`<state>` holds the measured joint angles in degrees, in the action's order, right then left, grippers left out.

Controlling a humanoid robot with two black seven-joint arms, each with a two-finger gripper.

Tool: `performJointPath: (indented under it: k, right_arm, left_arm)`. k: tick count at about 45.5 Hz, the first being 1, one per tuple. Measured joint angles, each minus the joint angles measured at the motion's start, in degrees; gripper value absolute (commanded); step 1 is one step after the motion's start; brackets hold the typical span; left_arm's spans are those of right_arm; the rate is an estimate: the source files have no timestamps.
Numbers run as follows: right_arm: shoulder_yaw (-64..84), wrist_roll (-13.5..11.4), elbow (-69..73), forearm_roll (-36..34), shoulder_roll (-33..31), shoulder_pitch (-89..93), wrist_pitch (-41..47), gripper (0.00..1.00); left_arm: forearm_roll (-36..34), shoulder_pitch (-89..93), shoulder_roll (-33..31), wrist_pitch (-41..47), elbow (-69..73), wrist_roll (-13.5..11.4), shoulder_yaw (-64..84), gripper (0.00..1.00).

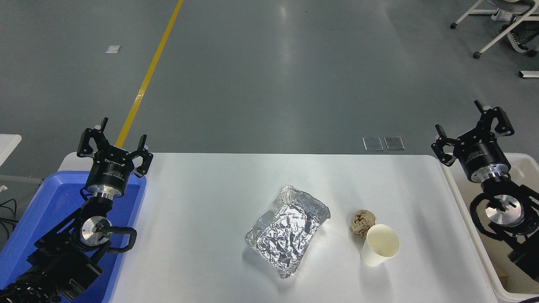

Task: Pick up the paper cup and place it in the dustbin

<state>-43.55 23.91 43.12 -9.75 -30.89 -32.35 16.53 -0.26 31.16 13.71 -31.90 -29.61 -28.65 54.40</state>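
Paper cup (380, 251) sits on our white desk (202, 219), upright, its mouth open upward, touching the crumpled brown paper ball (363, 223) just behind it. A silver foil packet (287, 230) lies to their left. Our right hand (471, 129) hovers with fingers spread over the dustbin (476, 240) at the desk's right edge. Our left hand (113, 143), fingers apart, is parked above the blue bin (42, 210).

White paper cup (379, 251), silver foil packet (287, 231)
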Motion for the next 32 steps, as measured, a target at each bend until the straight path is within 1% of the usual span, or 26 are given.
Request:
performJointPath:
  k: [32]
  right_arm:
    - [4.2, -0.2, 0.5, -0.1, -2.3, -3.2, -1.2, 1.0]
  left_arm:
    - [0.0, 0.0, 0.0, 0.0, 0.0, 0.0, -0.1, 0.98]
